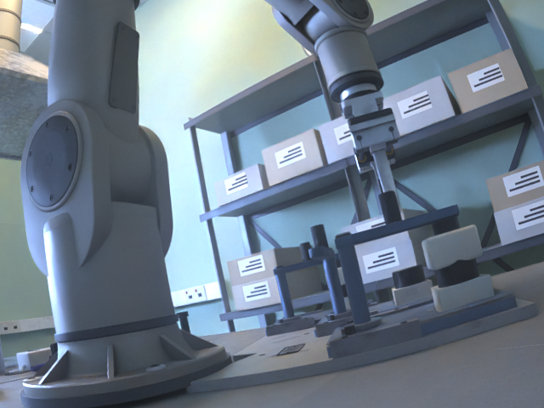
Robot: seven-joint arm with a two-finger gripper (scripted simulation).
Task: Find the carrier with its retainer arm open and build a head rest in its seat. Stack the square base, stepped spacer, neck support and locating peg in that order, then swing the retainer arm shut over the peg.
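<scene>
The blue retainer arm [397,225] of the nearest carrier [422,323] runs level from its post [353,281] toward the stack. My gripper [390,211] stands right at this arm, open and holding nothing. Its fingertips are partly hidden by the arm. On the carrier's right end sits a stack: a pale square base [462,292], a dark spacer [457,270] on it, and a pale neck support [452,247] on top. A dark peg top [444,225] shows behind the neck support. A smaller pale block with a dark cylinder [411,284] stands to the left of the stack.
The robot's big grey base [105,246] fills the left. Two more carriers [307,281] with posts and arms stand behind the nearest one. A shelf rack with labelled boxes [378,184] lines the back wall. A flat plate [360,355] lies under the carriers.
</scene>
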